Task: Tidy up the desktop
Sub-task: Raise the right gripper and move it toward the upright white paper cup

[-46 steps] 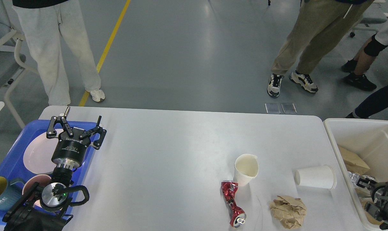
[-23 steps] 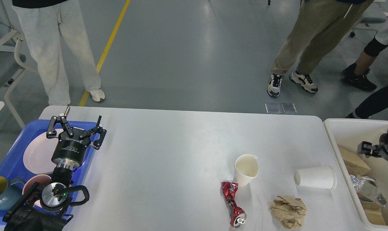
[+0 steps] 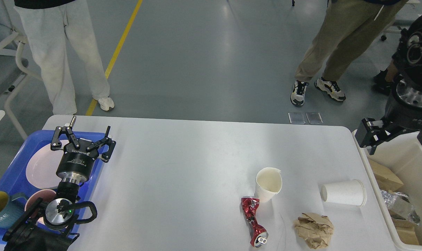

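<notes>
Left gripper (image 3: 81, 136) gapes empty over the blue tray (image 3: 12, 167); right gripper (image 3: 394, 134) open, empty. Desktop (image 3: 183, 167) holds two paper cups (image 3: 268, 184), one crushed can (image 3: 253, 221); mug (image 3: 0, 209) reads "HOME".

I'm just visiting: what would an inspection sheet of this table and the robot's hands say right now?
Surface: white desktop, mostly bare.
Job's things: upright torn paper cup, tipped paper cup, crushed red can, crumpled brown paper.
Clutter: blue tray with plate and mugs; white bin holding trash.
Grippers: left gripper open, empty; right gripper over the bin, open, empty.
Cables: black loop on left arm.
Surroundings: people standing beyond the table.
</notes>
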